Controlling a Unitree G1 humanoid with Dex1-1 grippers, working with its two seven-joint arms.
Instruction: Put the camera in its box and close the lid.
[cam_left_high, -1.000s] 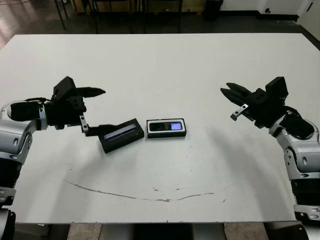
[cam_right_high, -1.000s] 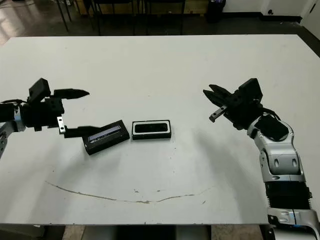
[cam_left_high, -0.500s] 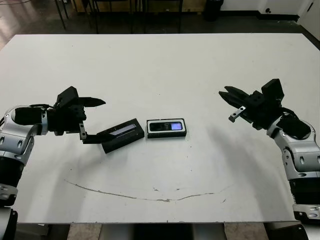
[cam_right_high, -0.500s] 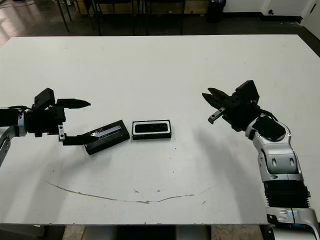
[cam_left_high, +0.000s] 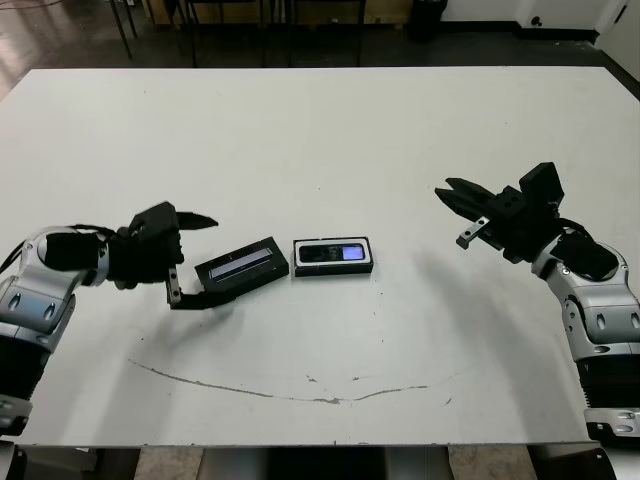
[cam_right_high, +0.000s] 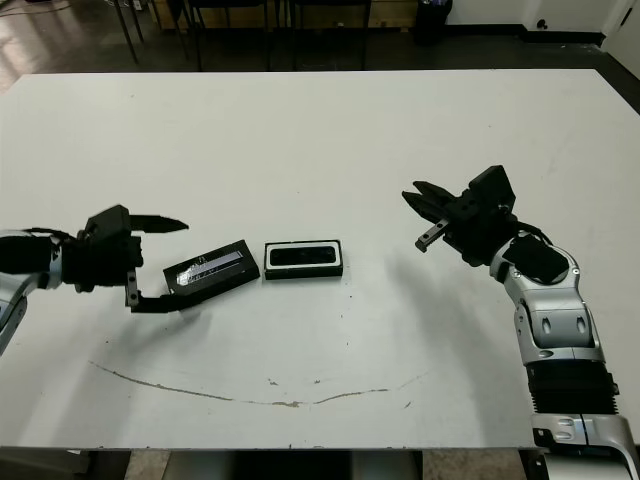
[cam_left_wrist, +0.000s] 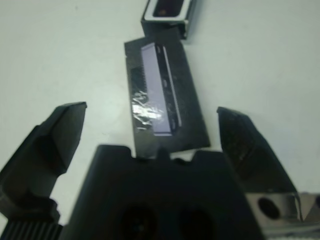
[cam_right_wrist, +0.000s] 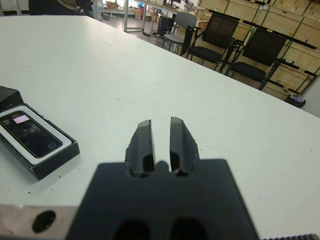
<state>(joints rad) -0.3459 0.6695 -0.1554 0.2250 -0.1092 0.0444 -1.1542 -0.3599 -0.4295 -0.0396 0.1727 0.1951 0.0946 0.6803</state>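
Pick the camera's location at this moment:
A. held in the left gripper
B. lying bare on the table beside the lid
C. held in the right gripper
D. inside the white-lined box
D: the camera, its dark face reflecting light, lies inside the box, while the lid rests beside it and neither gripper holds anything.

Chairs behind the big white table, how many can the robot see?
3 for sure in the right wrist view: a grey chair and two black chairs beyond the table's far edge. More may be hidden outside the picture.
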